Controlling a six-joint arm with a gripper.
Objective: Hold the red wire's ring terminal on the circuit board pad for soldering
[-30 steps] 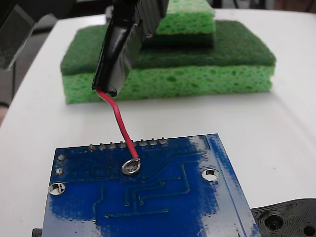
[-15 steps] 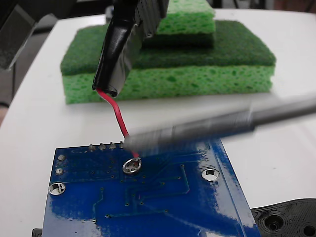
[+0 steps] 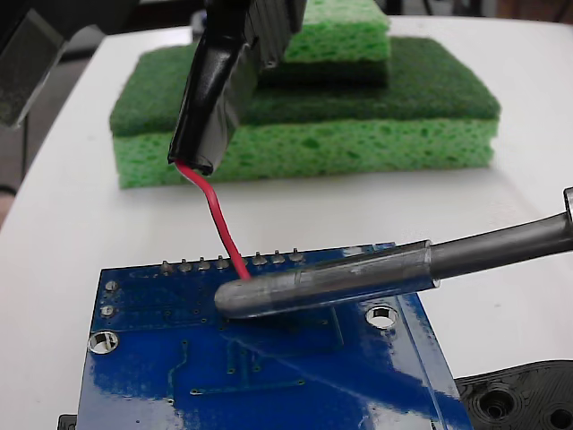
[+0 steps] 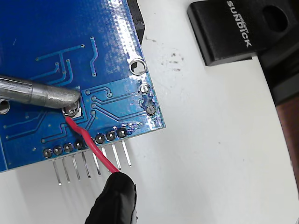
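The blue circuit board lies at the front of the fixed view. At the top, my gripper is shut on the red wire. The wire slants down onto the board. In the wrist view the silver ring terminal lies on the small silver pad, close to the row of solder joints. A grey soldering iron tip touches the ring from the left. In the fixed view that iron tip hides both ring and pad.
The iron's shaft reaches in from the right, low over the board. Stacked green sponges stand behind. A black plastic piece with holes lies at the front right. Header pins jut past the board edge; a black block sits nearby.
A soldering iron has swept in from the right and its tip now sits on the ring, covering it in the fixed view. The gripper, wire and board have stayed put.
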